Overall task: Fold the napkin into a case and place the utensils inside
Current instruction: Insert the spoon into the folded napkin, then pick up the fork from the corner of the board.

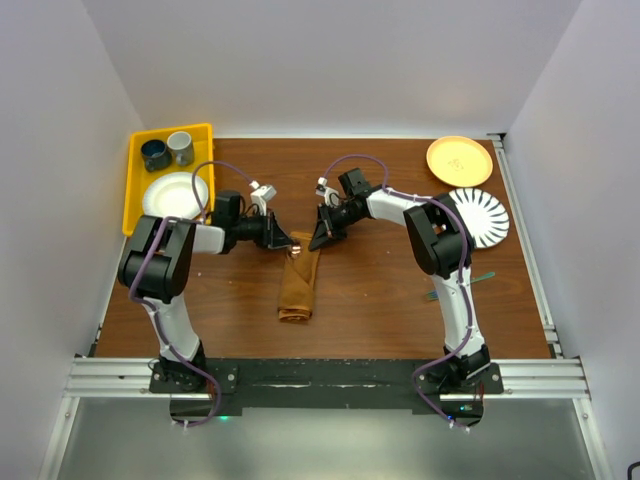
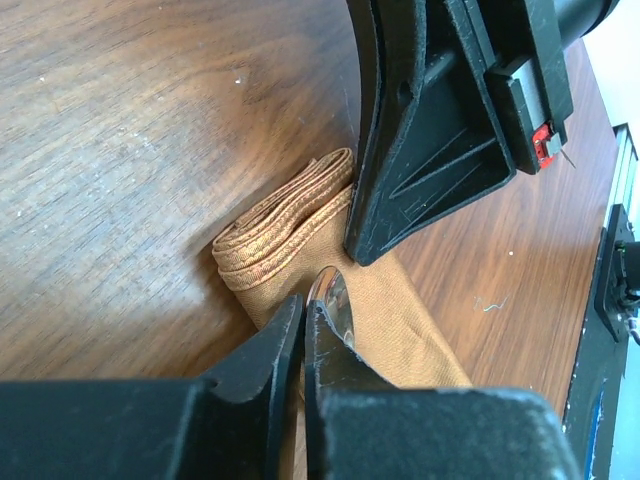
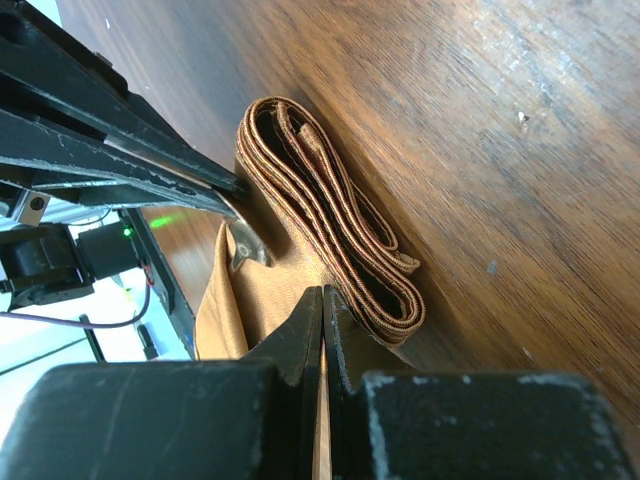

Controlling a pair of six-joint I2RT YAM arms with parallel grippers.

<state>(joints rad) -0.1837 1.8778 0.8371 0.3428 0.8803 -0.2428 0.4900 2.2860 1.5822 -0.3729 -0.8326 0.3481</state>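
Observation:
The rust-brown napkin lies folded into a narrow case [image 1: 298,285] at mid-table, its long side running toward me. Both grippers meet at its far end. My left gripper [image 2: 303,303] is shut. Its tips rest against a silvery spoon bowl [image 2: 333,297] that pokes out of the case [image 2: 410,330]. Another utensil still lies on the table at the right. My right gripper [image 3: 322,292] is shut, its tips pressed onto the top layer beside the stacked folded edges [image 3: 340,240]. I cannot tell whether it pinches a layer. The spoon bowl [image 3: 247,248] lies uncovered on the cloth.
A yellow tray [image 1: 133,200] at the far left holds two cups [image 1: 156,155] and a white plate [image 1: 176,193]. An orange plate [image 1: 459,159] and a white ribbed plate [image 1: 492,218] sit at the far right. A thin greenish piece [image 1: 485,277] lies beside the right arm.

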